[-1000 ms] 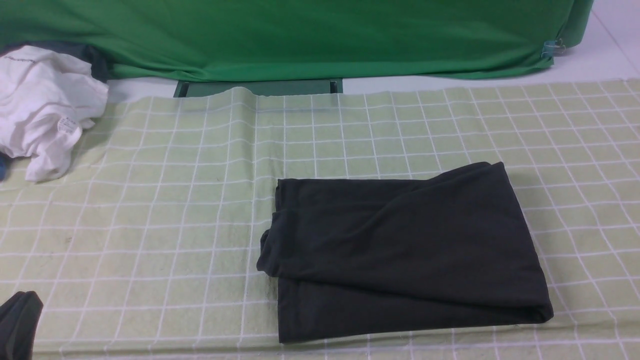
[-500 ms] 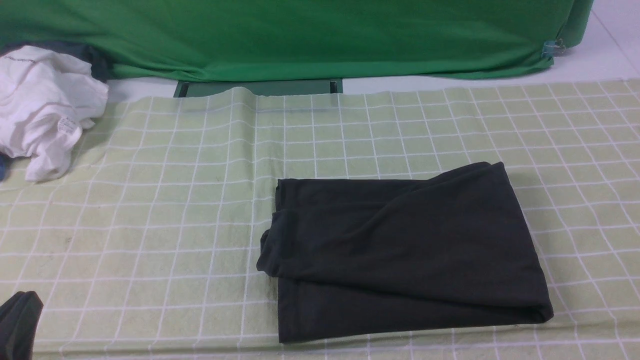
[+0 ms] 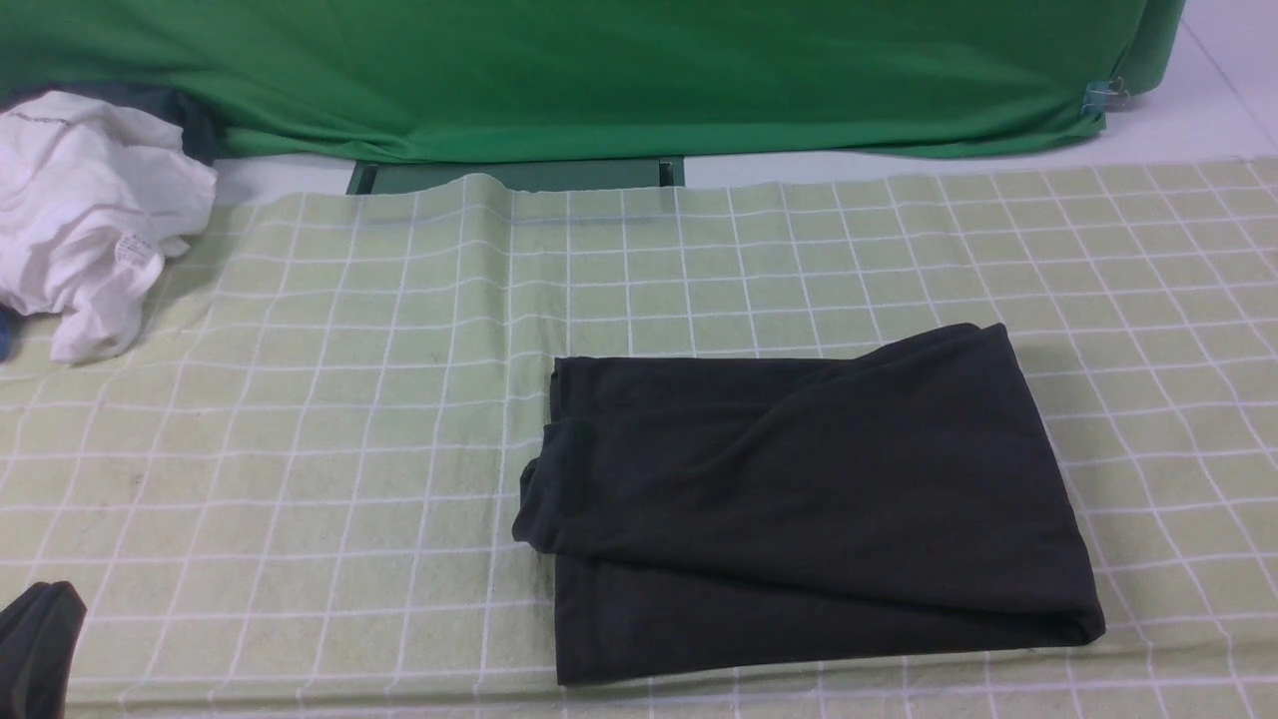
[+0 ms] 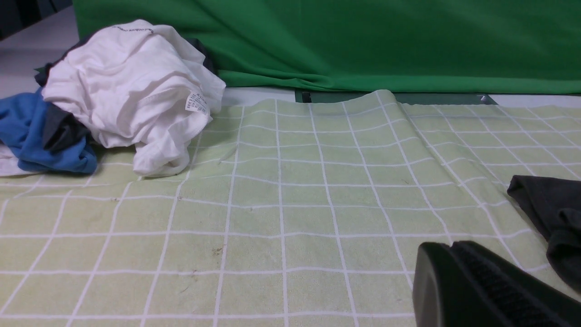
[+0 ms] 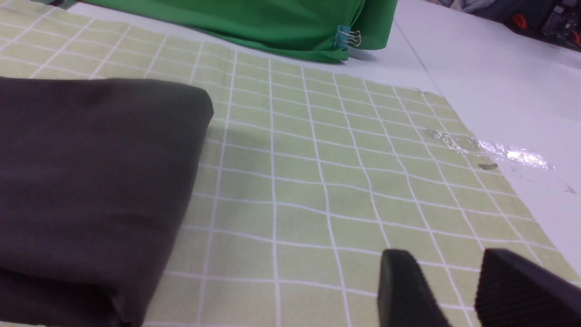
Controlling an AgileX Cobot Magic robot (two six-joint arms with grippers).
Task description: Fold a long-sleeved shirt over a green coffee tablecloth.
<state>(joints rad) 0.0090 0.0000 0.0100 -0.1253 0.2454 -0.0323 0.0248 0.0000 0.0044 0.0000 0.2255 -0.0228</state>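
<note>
Shirt (image 3: 799,499), long-sleeved and charcoal, lies folded lower right of centre on the green gridded tablecloth (image 3: 300,399). Best now: keep both arms clear, leaving the stack undisturbed. Left gripper (image 4: 458,268) looks closed, right gripper (image 5: 447,284) slightly parted, both empty.

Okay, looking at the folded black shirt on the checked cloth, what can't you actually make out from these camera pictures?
- Long-sleeved shirt: chest print, neck label and sleeves are hidden inside its own folds, in every view.
- Left gripper: the left wrist view's edge cuts it off; only the fingertips show, closed.
- Right gripper: only the fingertips show, apart; the rest is cut off.
- White garment: printed label too small to read.
- Blue garment: mostly covered by the white one.
</note>
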